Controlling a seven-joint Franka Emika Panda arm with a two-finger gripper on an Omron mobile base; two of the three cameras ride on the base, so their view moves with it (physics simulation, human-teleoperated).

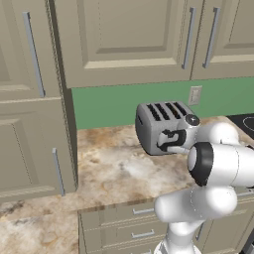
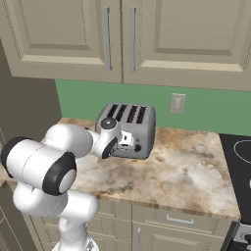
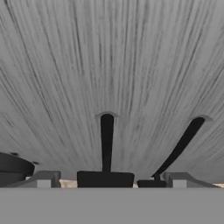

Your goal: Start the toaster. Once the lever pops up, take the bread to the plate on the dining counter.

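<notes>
Toaster (image 1: pixel 161 126) on marbled worktop (image 1: pixel 106 166); open pincer (image 3: pixel 105 180) at its front

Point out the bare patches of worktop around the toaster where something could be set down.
Free: the marbled worktop between the toaster and the stovetop, and the stretch left of the toaster toward the tall cabinet. Crowded: the toaster's front, where the gripper hovers.

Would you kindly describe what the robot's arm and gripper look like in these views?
The arm is glossy white, built of rounded, bulbous segments joined by dark black rings. At its end sits a white gripper with dark parts. In the hand view its fingers appear as small grey blocks. No cables or markings are visible.
</notes>
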